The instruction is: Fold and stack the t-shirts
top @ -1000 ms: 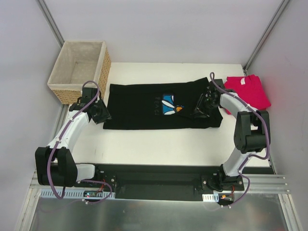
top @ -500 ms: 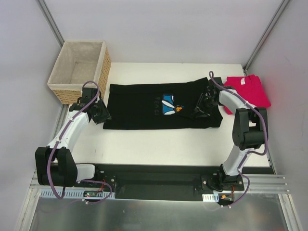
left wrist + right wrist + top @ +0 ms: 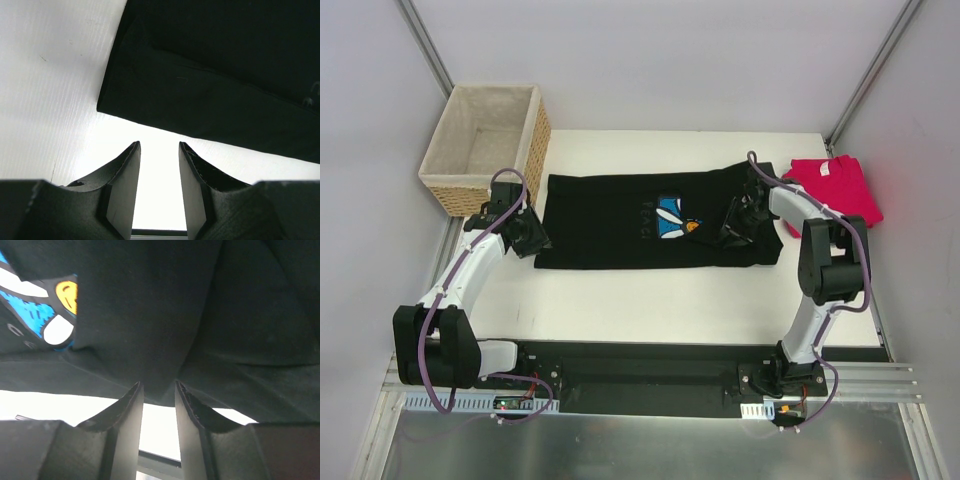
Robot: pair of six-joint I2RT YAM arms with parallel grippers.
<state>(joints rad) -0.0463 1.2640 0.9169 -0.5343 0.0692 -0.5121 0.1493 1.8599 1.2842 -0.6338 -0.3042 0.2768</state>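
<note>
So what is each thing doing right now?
black t-shirt, spread flat, right end folded over
red t-shirt, folded, lying beside it
basket, upright, only lining showing
left gripper, open, just short of the black t-shirt's corner
right gripper, jaws apart at the black cloth, grip unclear

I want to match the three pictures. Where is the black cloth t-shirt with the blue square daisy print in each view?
Top external: the black cloth t-shirt with the blue daisy print lies spread at the middle of the table.
Left wrist: the t-shirt fills the upper right, showing only a plain corner.
Right wrist: the t-shirt fills the upper part, with its print at the left edge.
Shared landmark: the white table top, bright beside the shirt's hem in every view.
</note>
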